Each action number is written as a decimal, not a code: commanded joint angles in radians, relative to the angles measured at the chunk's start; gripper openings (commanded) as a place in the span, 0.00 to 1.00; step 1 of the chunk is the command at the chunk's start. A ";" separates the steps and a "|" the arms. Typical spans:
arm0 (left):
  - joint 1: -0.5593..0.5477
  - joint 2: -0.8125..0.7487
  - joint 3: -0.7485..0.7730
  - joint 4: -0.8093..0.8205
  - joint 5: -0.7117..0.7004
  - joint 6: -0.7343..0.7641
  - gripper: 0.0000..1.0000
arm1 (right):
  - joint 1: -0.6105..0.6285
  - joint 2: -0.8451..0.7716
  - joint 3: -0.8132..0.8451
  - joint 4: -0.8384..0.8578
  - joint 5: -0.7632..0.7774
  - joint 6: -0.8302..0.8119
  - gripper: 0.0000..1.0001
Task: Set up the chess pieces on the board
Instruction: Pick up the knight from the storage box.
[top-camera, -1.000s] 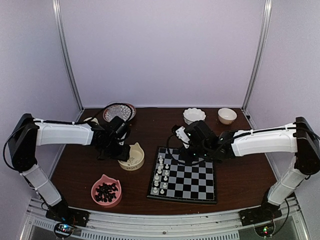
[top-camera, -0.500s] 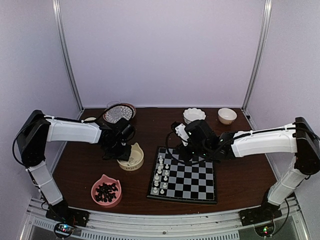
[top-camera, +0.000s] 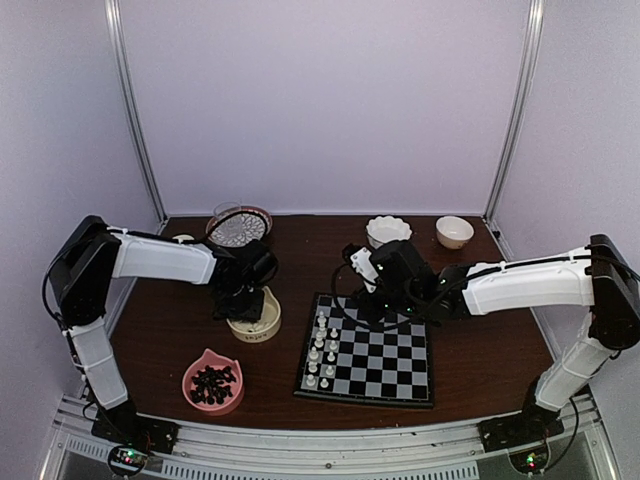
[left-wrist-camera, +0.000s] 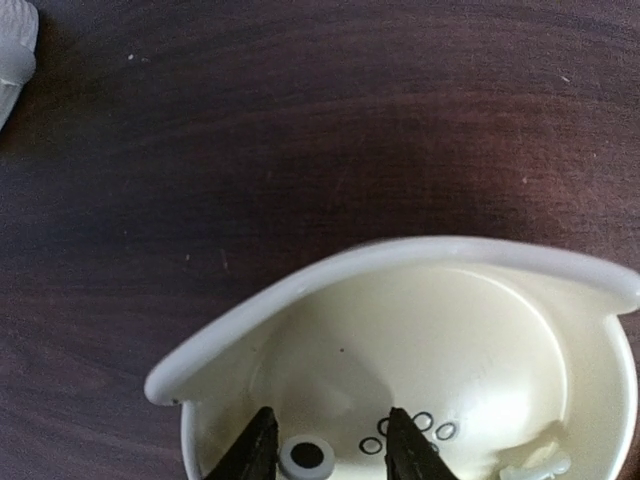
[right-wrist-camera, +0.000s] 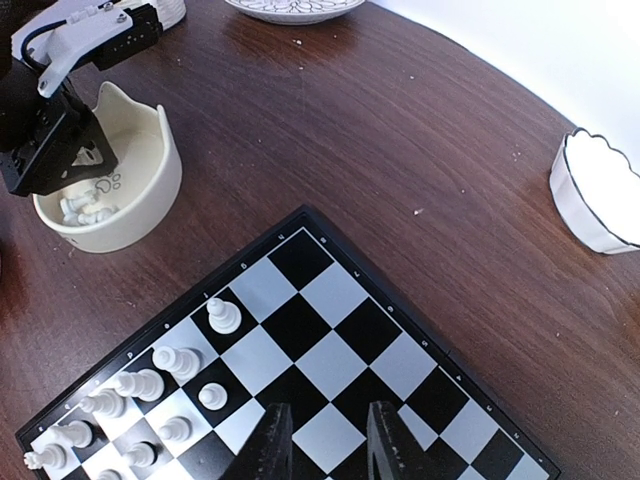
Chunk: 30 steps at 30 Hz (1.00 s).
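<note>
Straddles with the spread left hand (left-wrist-camera: 328, 452), inside the cream bowl (left-wrist-camera: 400, 248) left of the board (top-camera: 385, 360), a chess piece (left-wrist-camera: 305, 457) at the wrist view's bottom centre, round base toward the lens, well nearer than the part-spread, empty right hand (right-wrist-camera: 327, 440) over the board.

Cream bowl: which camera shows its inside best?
Left wrist: it looks straight into the bowl, pieces on its floor. Right wrist shows it farther off; the top view, tiny and half hidden by the left arm.
</note>
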 joint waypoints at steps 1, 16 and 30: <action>0.005 0.035 0.011 -0.024 0.000 -0.016 0.35 | -0.004 -0.033 -0.013 0.022 0.007 0.009 0.29; 0.002 0.003 0.011 -0.021 0.040 0.027 0.15 | -0.004 -0.041 -0.018 0.025 0.009 0.004 0.29; -0.006 -0.050 0.050 -0.120 0.057 0.195 0.46 | -0.004 -0.048 -0.022 0.026 0.008 0.001 0.29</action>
